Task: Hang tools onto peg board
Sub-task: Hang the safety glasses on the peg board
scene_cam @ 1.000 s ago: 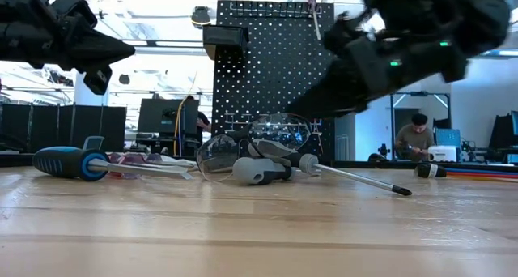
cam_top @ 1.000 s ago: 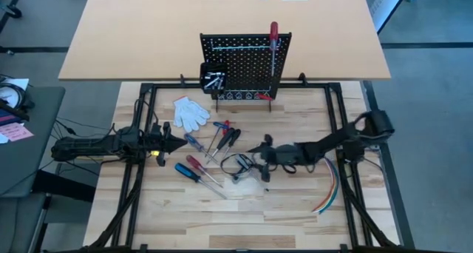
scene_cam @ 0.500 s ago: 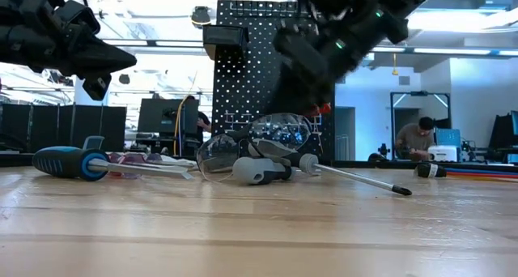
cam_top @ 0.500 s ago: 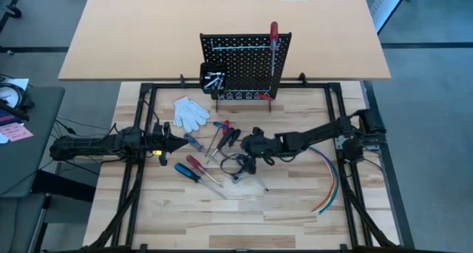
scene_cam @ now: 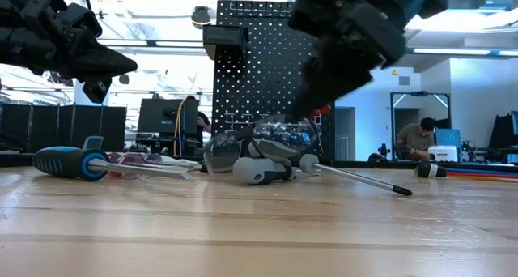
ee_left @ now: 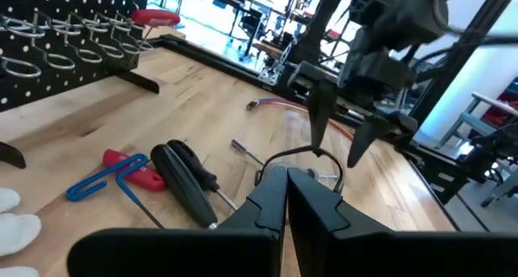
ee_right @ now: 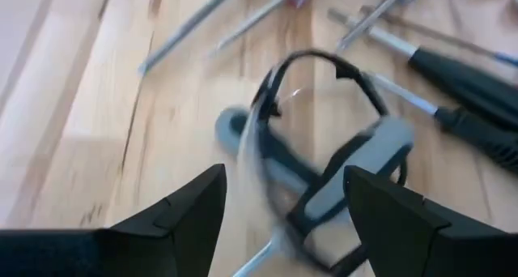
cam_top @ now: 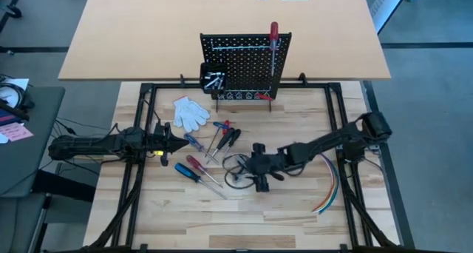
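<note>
In the middle of the desk (cam_top: pixel 295 208), the right pincer (cam_top: pixel 258 180) hangs with its fingers spread wide just over a pair of clear safety glasses (cam_top: pixel 235 166) and a grey-handled screwdriver (scene_cam: pixel 261 171) lying beside them. To the left, the left pincer (cam_top: pixel 167 143) hovers above the desk with its fingers pressed together, holding nothing. Between the two lie the loose tools (cam_top: pixel 211 153): blue, red and black handles, fanned out. At the far edge stands the peg board (cam_top: pixel 245 64), one red-handled screwdriver (cam_top: pixel 273 49) hanging on it. White gloves (cam_top: pixel 191 112) lie near its base.
</note>
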`<act>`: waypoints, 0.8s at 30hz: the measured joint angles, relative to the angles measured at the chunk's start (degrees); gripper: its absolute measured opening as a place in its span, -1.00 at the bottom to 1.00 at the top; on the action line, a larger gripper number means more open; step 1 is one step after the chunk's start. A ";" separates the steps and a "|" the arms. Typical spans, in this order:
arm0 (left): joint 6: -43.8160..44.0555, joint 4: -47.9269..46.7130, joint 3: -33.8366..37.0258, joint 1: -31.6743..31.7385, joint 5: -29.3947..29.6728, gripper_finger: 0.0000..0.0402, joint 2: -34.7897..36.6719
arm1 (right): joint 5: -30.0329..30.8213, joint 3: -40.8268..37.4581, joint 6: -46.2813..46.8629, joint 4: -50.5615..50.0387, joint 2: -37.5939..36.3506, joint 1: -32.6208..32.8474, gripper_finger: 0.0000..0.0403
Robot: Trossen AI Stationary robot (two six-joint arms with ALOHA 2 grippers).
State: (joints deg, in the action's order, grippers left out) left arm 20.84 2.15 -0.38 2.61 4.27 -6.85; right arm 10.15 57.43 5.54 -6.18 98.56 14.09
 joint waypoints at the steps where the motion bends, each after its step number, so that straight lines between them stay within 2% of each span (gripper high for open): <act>1: 0.00 0.02 0.00 0.00 0.00 -0.96 -0.02 | 0.00 0.00 0.03 -0.29 0.04 0.44 0.29; 5: 0.01 0.01 0.00 0.00 0.01 -0.96 -0.02 | -0.02 0.00 0.45 -0.24 1.28 0.66 0.20; 8: 0.00 0.02 0.00 0.00 0.02 -0.96 -0.02 | 0.02 -0.02 0.38 0.24 2.97 -0.05 0.03; 18: 0.00 0.02 0.00 0.00 0.03 -0.96 -0.02 | 0.19 -0.07 -4.95 4.34 2.81 -0.34 -0.87; 21: 0.00 0.03 0.00 0.00 0.04 -0.96 -0.02 | 0.55 -0.07 -6.95 6.10 1.22 -0.01 -0.91; 24: 0.00 0.04 0.00 -0.01 0.04 -0.96 0.00 | 2.41 -0.07 -7.11 6.69 -0.27 0.30 -0.83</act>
State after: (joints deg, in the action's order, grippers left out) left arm 20.84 2.20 -0.38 2.60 4.32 -6.85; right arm 12.56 57.36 -1.57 0.51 98.30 14.39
